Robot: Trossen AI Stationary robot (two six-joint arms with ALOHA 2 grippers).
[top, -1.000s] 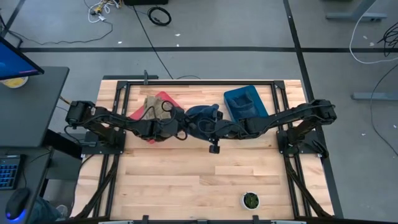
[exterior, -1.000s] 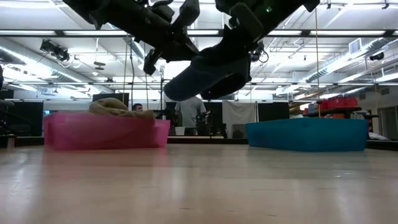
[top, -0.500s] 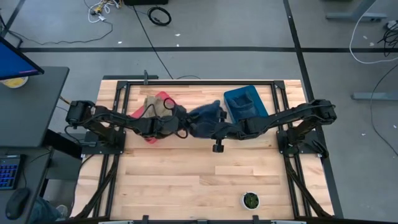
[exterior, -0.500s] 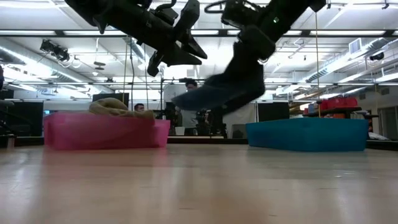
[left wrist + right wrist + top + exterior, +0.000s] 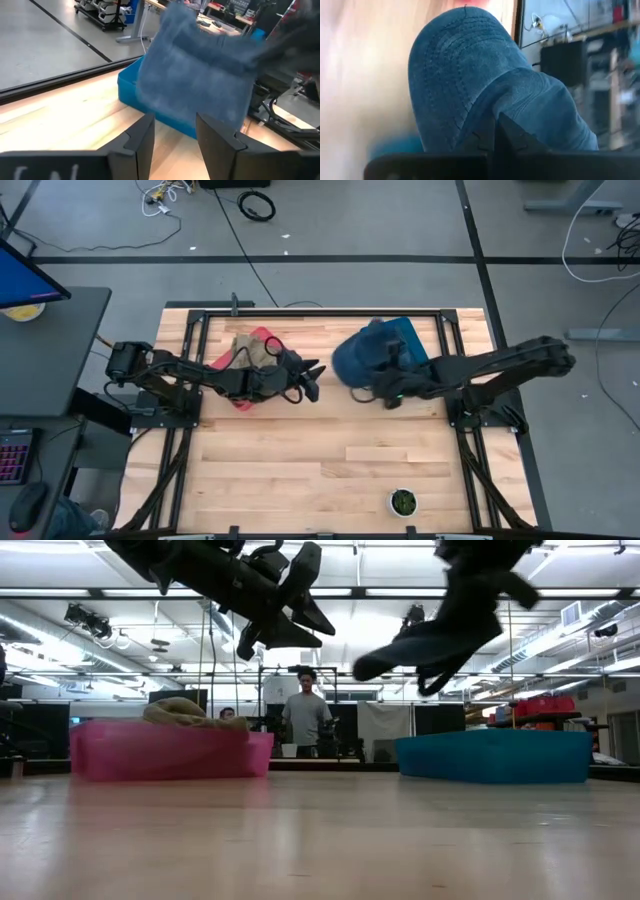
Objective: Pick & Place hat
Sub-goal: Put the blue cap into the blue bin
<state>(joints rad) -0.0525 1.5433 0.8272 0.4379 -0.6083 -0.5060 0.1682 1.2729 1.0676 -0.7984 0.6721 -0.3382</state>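
A blue denim hat [image 5: 358, 356] hangs in the air over the near-left corner of the blue bin [image 5: 402, 340], with my right gripper [image 5: 385, 392] shut on it. In the low view the hat [image 5: 430, 643] is well above the table. My left gripper [image 5: 312, 380] stands open just left of the hat, between the hat and the pink bin [image 5: 262, 340], and touches nothing. In its wrist view the two fingers [image 5: 143, 138] stand apart with the hat [image 5: 200, 85] beyond them. A tan hat [image 5: 248, 346] lies in the pink bin. My right gripper pinches a fold of the hat's cloth [image 5: 487, 112] between its two shut fingers, where the stitched brim [image 5: 445, 65] meets the crown. The fingers reach in from the table's right. The hat is lifted clear of table and bin and droops slack from the hold.
The pink bin [image 5: 170, 754] and blue bin [image 5: 495, 755] stand at the table's far side. A small potted plant [image 5: 403, 502] sits near the front edge. A person [image 5: 305, 720] stands in the room behind. Bare wood [image 5: 300, 460] spans the near half.
My left gripper has opened and let go of the blue hat, staying about where it was. My right gripper, shut on the hat, has carried it toward the table's right edge, from the table's middle to the blue bin's corner. The hat has swung out behind it.
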